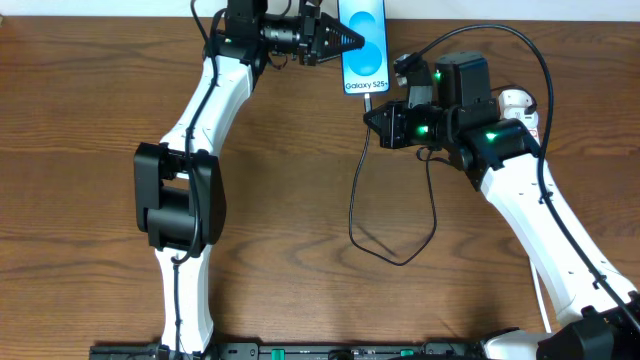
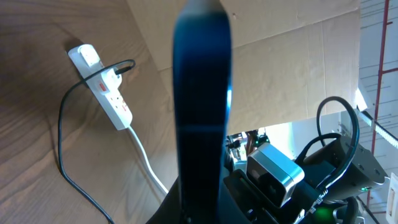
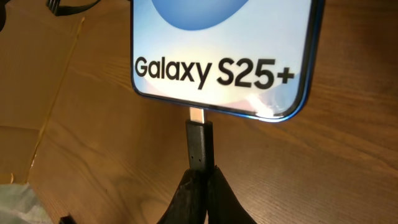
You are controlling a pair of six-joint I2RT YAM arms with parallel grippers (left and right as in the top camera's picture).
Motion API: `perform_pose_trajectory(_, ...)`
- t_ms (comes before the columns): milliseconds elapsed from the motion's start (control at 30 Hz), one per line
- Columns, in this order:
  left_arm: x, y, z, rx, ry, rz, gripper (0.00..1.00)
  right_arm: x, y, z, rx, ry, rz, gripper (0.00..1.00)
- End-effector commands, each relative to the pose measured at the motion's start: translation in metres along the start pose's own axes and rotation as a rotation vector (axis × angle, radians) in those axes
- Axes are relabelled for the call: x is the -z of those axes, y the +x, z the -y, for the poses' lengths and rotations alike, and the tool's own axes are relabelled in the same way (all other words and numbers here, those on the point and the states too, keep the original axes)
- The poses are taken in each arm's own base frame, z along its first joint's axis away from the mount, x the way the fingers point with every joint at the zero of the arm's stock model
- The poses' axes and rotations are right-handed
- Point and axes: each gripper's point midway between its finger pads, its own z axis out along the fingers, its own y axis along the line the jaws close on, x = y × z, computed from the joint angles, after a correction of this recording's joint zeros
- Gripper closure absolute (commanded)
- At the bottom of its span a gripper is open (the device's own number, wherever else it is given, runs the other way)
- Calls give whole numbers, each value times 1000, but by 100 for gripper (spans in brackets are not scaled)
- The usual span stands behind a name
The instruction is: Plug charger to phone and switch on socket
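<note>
One phone [image 3: 221, 43] reads "Galaxy S25+" — charger [image 3: 200, 142] at its foot.

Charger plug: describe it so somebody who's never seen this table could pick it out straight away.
Above the wooden table, find the blue-screened phone at the far edge. Just below its "Galaxy S25+" end, the right pincer pinches the charger plug. It is small, black and silver-tipped, trailing a thin black cable, unlike the thick white cord.

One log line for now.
left gripper: shut on phone | right gripper: shut on charger | charger tip at phone port, metal showing | socket untouched
</note>
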Motion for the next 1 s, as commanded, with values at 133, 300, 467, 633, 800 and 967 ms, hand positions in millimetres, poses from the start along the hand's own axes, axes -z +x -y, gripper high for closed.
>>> perform_pose_trajectory(133, -4, 11, 31, -46, 54, -67, 93, 8, -18, 4, -30, 32, 56, 99)
perform_pose_trajectory(300, -4, 11, 31, -45, 54, -67, 93, 8, -17, 5, -39, 34, 52, 99)
perform_pose_trajectory(467, -4, 11, 31, -45, 54, -67, 93, 9, -22, 3, -39, 27, 72, 99)
perform_pose_trajectory(633, -4, 11, 31, -45, 54, -67, 93, 12, -26, 8, -12, 36, 84, 99)
perform_pose_trajectory(800, -4, 11, 31, -46, 55, -69, 93, 14, -31, 12, -10, 40, 97, 99)
perform_pose_trajectory(967, -4, 11, 31, -45, 55, -69, 93, 15, -35, 9, 1, 33, 115, 99)
